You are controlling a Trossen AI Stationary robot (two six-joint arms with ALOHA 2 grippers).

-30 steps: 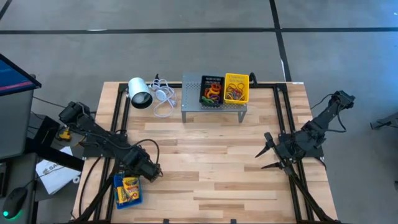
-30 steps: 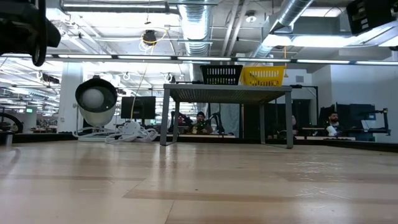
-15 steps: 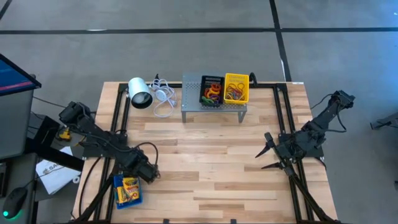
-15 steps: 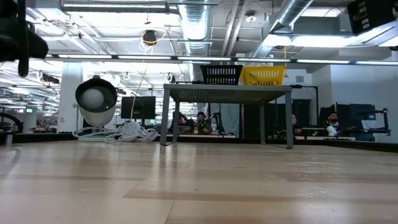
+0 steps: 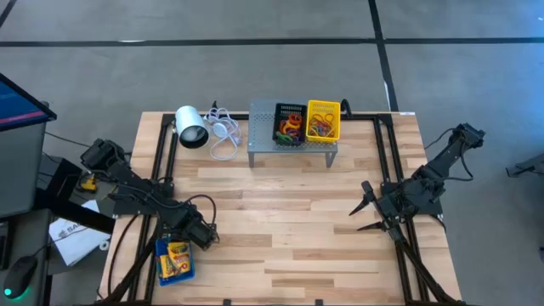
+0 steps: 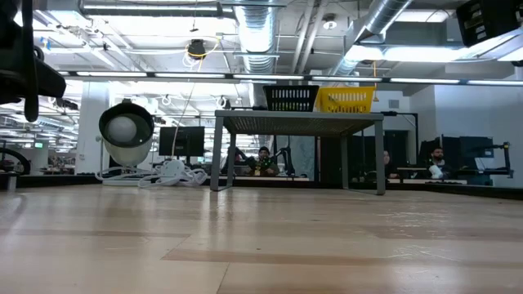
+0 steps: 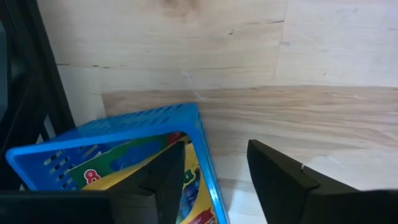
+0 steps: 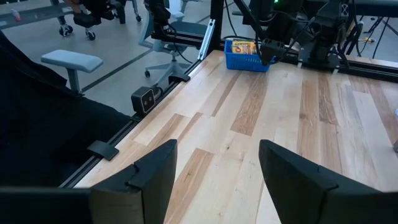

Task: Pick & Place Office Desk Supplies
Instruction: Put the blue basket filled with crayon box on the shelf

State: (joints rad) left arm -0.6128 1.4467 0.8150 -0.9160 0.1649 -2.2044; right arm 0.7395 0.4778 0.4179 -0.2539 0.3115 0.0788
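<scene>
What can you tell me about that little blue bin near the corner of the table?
The blue bin is a small rectangular plastic tray with slotted walls, sitting flat on the wooden table near the front left corner. Inside lie yellow crayon boxes with colourful print. The left gripper hangs right over it, its fingers straddling one long wall, one finger inside the bin and one outside, with a gap between them; whether they touch the wall is unclear.

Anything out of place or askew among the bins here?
The blue bin holding a crayon box sits alone near the table's front-left corner, under the left gripper, while the black bin and yellow bin stand together on the grey stand. Nothing is spilled.
</scene>
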